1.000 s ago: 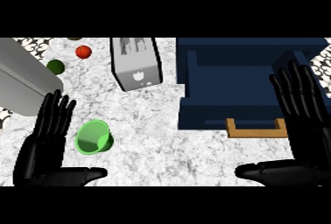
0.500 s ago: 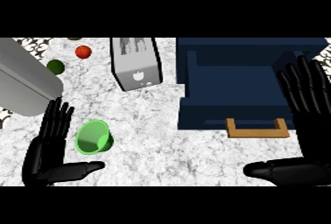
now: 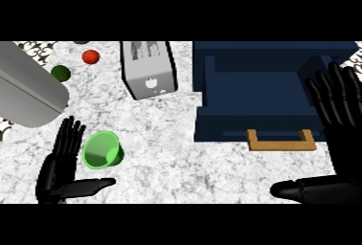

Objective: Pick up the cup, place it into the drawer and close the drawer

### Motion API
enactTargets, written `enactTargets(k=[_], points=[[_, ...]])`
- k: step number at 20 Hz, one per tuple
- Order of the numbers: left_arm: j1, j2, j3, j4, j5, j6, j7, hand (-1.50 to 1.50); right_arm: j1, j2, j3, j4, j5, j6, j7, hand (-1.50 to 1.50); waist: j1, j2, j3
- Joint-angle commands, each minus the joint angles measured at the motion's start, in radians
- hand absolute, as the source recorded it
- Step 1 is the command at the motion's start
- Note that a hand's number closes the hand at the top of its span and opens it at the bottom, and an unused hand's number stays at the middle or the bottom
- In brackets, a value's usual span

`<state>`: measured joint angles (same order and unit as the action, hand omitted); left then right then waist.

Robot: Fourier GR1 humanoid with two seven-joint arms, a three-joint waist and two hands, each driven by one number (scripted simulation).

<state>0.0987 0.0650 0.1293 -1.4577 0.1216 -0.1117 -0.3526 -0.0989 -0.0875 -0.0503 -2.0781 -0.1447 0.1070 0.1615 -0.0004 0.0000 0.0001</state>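
A green cup (image 3: 102,150) stands upright on the marble counter, its mouth facing up. My left hand (image 3: 60,167) is open just left of it, fingers straight up and thumb stretched out below the cup, not touching it. The dark blue drawer (image 3: 265,93) stands pulled open at the upper right, with a wooden handle (image 3: 280,141) on its near front. Over the drawer's right side my right hand (image 3: 338,112) is open, fingers straight, thumb low near the bottom edge.
A silver toaster (image 3: 148,69) stands at the top centre. A large grey cylinder (image 3: 28,93) lies at the upper left. Beside it rest a red ball (image 3: 90,56) and a dark green ball (image 3: 61,73).
My left hand has slid down and slightly right, closer to the cup. My right hand has drifted toward the right edge and a little upward. The cup and drawer have not moved.
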Motion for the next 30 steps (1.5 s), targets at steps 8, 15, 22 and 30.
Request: enactTargets(k=[8,15,22,30], points=[[-0.081,0.023,0.048,0.255,0.000,-0.026,-0.140,-1.50,0.070,-0.002,-0.023,0.021,-0.023,0.052,-0.086,-1.50,-0.001,0.000,0.000],[-0.165,0.058,0.091,0.442,0.008,-0.044,-0.251,-1.50,0.004,0.047,0.096,-0.064,0.086,-0.047,0.054,-1.50,-0.001,0.000,0.000],[-0.188,0.060,0.074,0.552,-0.016,-0.039,-0.337,-1.50,-0.059,-0.006,-0.035,0.094,-0.011,0.021,-0.046,-1.50,0.001,0.000,0.000],[-0.227,0.047,0.058,0.676,-0.029,-0.045,-0.439,-1.50,0.032,0.029,0.043,-0.043,0.027,0.000,0.012,-1.50,-0.001,-0.001,0.000]])
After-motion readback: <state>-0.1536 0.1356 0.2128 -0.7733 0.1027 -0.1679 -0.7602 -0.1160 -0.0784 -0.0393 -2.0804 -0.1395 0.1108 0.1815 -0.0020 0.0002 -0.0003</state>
